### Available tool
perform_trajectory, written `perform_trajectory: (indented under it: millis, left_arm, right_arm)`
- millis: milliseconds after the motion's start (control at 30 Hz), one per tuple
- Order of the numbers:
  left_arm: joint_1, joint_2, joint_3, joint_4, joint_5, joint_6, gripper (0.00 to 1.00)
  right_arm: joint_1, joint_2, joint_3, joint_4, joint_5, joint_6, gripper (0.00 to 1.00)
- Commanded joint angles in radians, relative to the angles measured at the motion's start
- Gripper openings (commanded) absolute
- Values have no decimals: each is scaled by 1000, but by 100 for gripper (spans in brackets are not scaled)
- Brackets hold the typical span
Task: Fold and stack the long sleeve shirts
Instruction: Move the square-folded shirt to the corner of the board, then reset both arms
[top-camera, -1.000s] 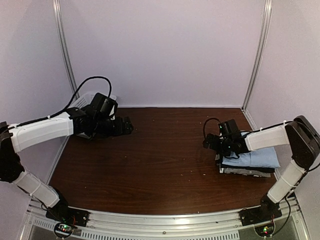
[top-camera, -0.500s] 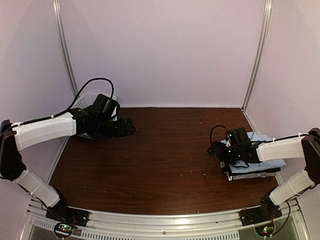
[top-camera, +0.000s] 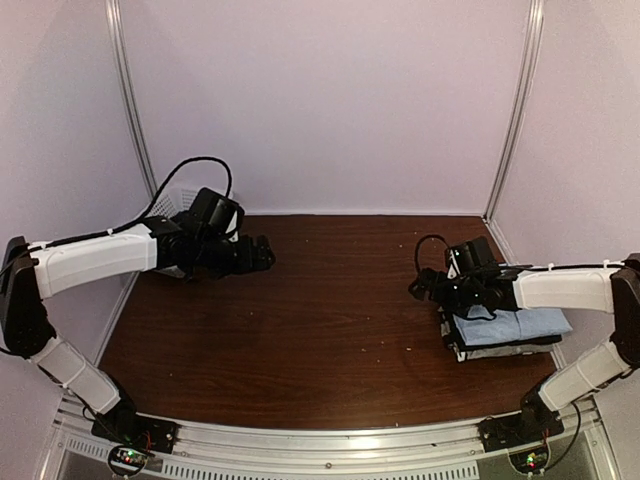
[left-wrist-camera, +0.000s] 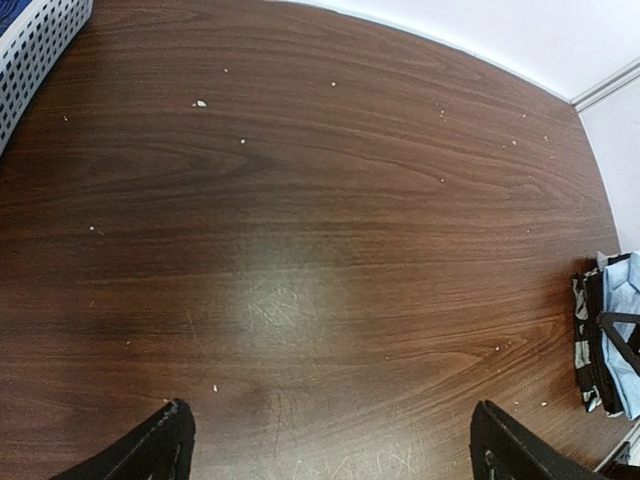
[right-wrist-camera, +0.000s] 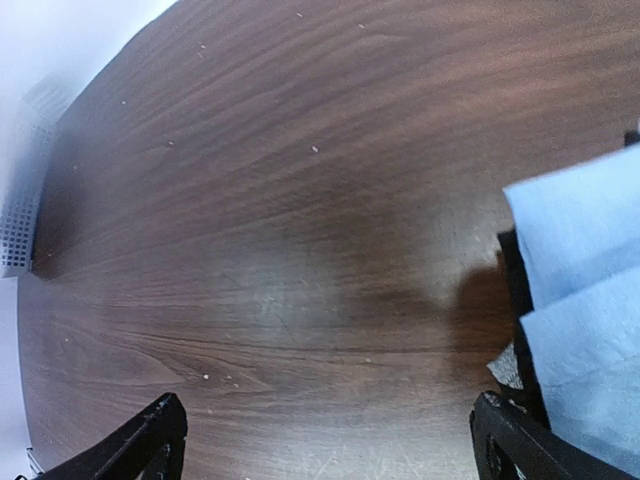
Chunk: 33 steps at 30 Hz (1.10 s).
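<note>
A: Where are the long sleeve shirts (top-camera: 520, 335)?
B: Stacked at the table's (top-camera: 330, 330) 3 o'clock edge, light blue shirt (top-camera: 535, 322) on top; long axis 9-to-3.
A: Which arm is nearer?
B: The right gripper (top-camera: 422, 287), jaws apart and empty, just beside the stack's 9 o'clock end; the left gripper (top-camera: 262, 254), jaws also apart, is well apart at 10.
</note>
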Motion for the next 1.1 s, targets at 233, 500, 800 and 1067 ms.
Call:
perform_trajectory:
  millis: [233, 500, 800, 1067]
  left_arm:
    - [-10, -34, 19, 114, 48, 43, 98]
    - [-58, -78, 18, 187, 63, 96, 98]
    - [-69, -176, -6, 236, 58, 135, 98]
    - [-69, -271, -68, 263, 1, 143, 98]
  right_arm:
    - [99, -36, 216, -72, -4, -63, 100]
    - [180, -134, 326, -70, 16, -109, 100]
    - [215, -271, 382, -27, 19, -165, 100]
    - [215, -389, 374, -44, 138, -213, 100]
